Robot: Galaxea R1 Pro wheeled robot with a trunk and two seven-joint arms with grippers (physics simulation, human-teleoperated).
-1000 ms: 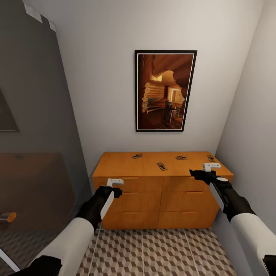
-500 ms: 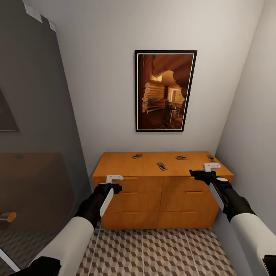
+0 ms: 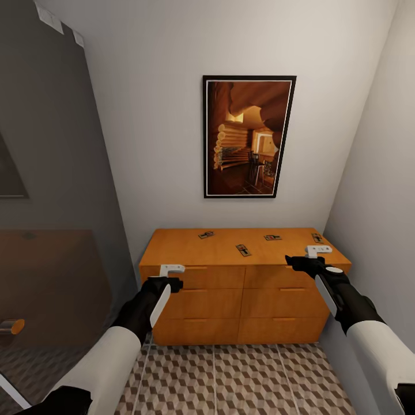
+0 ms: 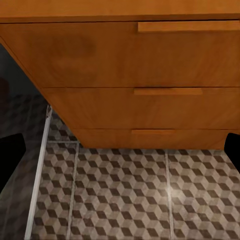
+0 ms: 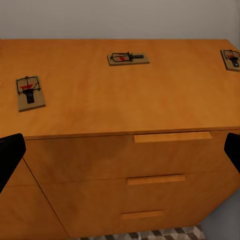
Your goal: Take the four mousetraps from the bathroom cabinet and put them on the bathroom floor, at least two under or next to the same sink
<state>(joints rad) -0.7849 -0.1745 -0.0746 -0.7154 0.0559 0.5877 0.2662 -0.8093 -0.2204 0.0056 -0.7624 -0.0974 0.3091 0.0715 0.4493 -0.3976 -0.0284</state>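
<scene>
Low wide orange-brown wooden cabinet (image 3: 242,282) is sitting in the lower centre of the head view, against the white back wall. Its right end is running partly behind the right forearm. Four small flat tan mousetraps are lying on its top, well apart: one at upper left of the top (image 3: 206,234), one nearer the middle (image 3: 243,250), one at upper right (image 3: 272,237), and one at the far right edge (image 3: 317,237), too small to make out in detail. In the right wrist view three are showing (image 5: 30,92) (image 5: 128,58) (image 5: 231,58), the last one cut off by the frame edge.

Left gripper (image 3: 172,268) is hovering level with the cabinet's upper left front edge, its arm reaching up from lower left. Right gripper (image 3: 318,251) is hanging over the top's right front corner. Both are spread wide and holding nothing; black fingertips (image 5: 11,155) are sitting at opposite frame edges in each wrist view.

Brown-and-beige cube-patterned tile floor (image 3: 242,380) is lying below the cabinet. Dark-framed picture of a log interior (image 3: 248,136) is hanging above it. No readable writing.
</scene>
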